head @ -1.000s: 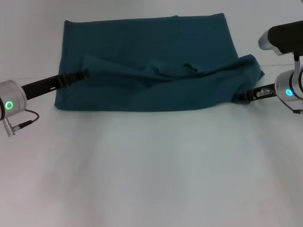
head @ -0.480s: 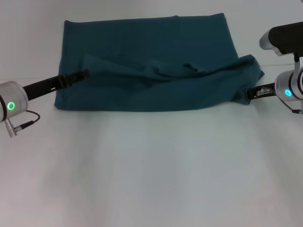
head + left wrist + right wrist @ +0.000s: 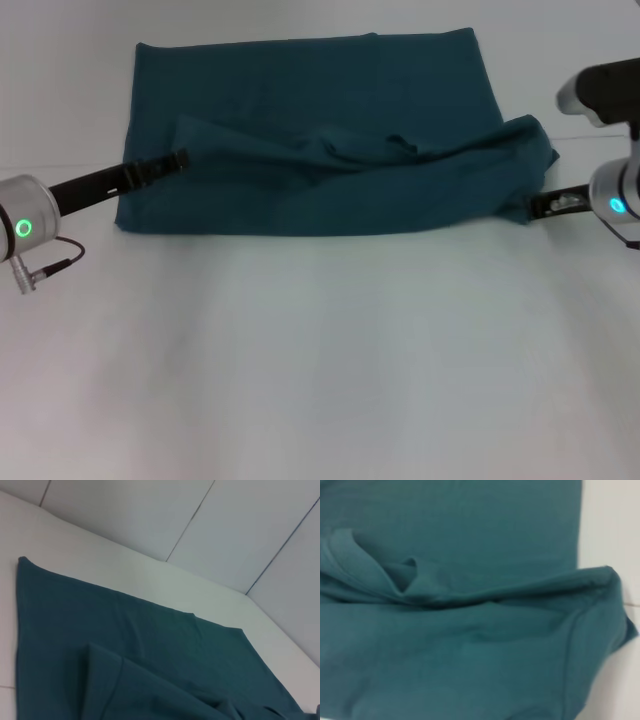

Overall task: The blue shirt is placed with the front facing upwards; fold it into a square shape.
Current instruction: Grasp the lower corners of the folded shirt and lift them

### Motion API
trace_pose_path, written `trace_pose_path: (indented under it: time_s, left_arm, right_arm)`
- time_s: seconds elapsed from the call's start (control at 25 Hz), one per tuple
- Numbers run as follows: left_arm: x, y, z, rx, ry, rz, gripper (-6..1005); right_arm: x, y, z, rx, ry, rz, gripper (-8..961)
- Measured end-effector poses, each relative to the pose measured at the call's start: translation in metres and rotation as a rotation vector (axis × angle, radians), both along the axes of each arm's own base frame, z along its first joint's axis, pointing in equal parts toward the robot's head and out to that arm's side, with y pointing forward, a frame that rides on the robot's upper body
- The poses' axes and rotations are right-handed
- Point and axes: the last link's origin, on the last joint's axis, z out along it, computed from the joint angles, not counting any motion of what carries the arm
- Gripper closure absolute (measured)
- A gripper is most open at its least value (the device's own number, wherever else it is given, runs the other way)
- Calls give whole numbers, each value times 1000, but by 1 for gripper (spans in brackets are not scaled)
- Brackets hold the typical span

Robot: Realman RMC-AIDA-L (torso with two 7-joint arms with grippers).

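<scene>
While blue shirt (image 3: 310, 130) lies half-folded, grippers flanking

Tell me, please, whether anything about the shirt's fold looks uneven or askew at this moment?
Yes. The blue shirt lies flat along its far edge, but the folded-over layer is rumpled, with a bunched ridge across the middle. On the robot's right, a corner bulges past the straight side edge by the right gripper.

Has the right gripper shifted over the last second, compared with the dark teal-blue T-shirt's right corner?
Yes. The right gripper has shifted slightly toward the robot's right and closed on the blue shirt's bunched right corner. The left gripper sits at the shirt's left edge.
</scene>
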Motion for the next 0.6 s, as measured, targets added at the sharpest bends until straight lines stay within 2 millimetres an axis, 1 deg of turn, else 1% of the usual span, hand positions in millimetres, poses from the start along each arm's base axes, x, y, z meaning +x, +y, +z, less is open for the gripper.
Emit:
trace_pose_path:
  time_s: [0.24, 0.4, 0.6]
  left_arm:
    - [2, -4, -4, -36, 29, -34, 82]
    - [8, -5, -3, -61, 67, -81, 82]
    - [14, -6, 2, -72, 140, -141, 82]
  right_arm:
    - [11, -3, 10, 16, -17, -10, 926]
    - [11, -3, 13, 18, -30, -2, 928]
    - [7, -2, 9, 11, -37, 15, 929]
